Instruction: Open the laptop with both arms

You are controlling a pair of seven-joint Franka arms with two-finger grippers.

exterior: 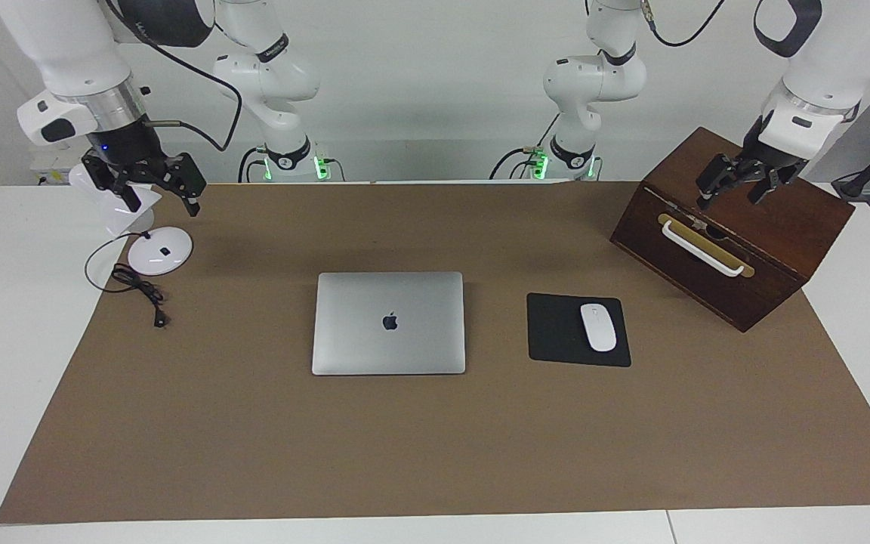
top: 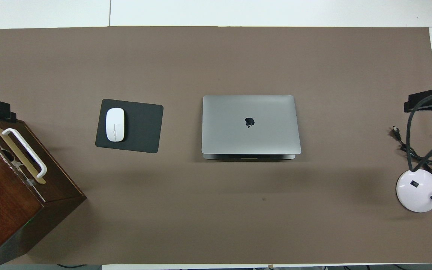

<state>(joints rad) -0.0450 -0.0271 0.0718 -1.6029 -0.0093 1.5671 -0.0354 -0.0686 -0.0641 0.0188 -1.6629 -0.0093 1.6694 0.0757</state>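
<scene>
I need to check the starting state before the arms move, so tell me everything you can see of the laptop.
The laptop is thin, silver-grey and looks like metal, with a dark apple logo at the middle of its lid. It is slightly open and lies flat on the brown mat near the table's middle, beside the black mouse pad that carries a white mouse. Nothing else touches it; both grippers are away from it.

Robotics lab: four white arms [exterior: 269, 83] bolted at a plain white table [exterior: 20, 317] against bare walls.
</scene>
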